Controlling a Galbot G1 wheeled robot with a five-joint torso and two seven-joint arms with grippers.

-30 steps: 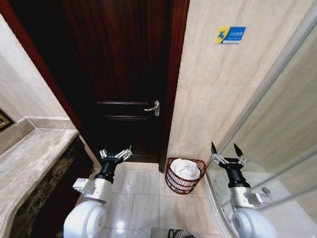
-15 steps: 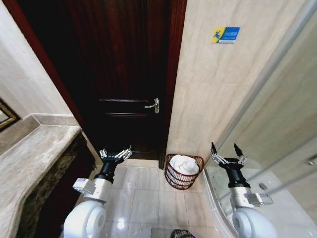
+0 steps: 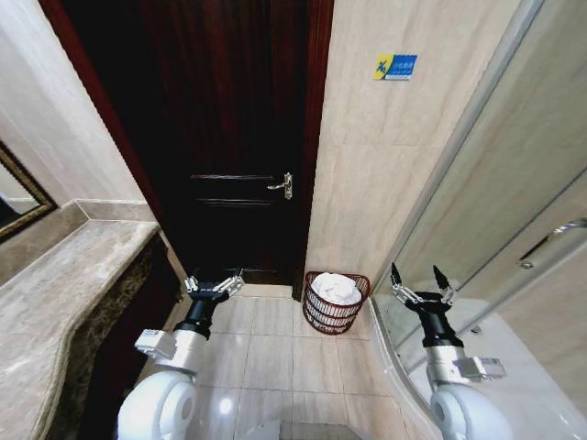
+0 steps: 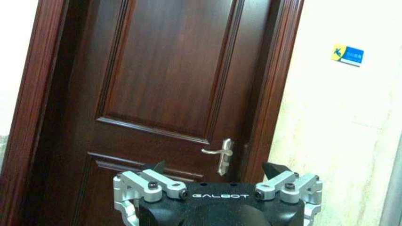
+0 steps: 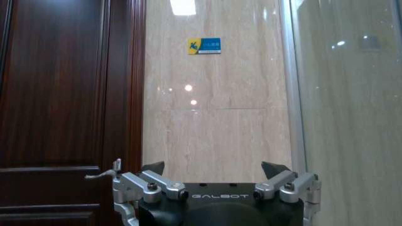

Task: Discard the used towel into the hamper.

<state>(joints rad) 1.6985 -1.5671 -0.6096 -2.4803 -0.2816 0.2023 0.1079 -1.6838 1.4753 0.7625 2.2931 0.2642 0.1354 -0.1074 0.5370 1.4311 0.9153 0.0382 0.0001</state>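
The hamper (image 3: 334, 316), a small round dark red wire basket, stands on the tiled floor by the wall to the right of the door. A white towel (image 3: 337, 287) lies bunched inside it, up to the rim. My left gripper (image 3: 215, 283) is held up in front of me, left of the hamper, open and holding nothing; the left wrist view shows its spread fingers (image 4: 217, 175). My right gripper (image 3: 417, 278) is raised to the right of the hamper, open and holding nothing, its fingers also wide apart in the right wrist view (image 5: 213, 173).
A dark wooden door (image 3: 229, 137) with a metal handle (image 3: 282, 185) is straight ahead. A stone counter (image 3: 55, 293) runs along the left with a mirror (image 3: 18, 197) above. A glass shower screen (image 3: 495, 211) bounds the right. Tiled floor (image 3: 275, 357) lies between.
The head view has tilted and shifted, so the hamper and wall sign sit further left and more of the mirror has come into view. Both grippers keep the same raised, open pose.
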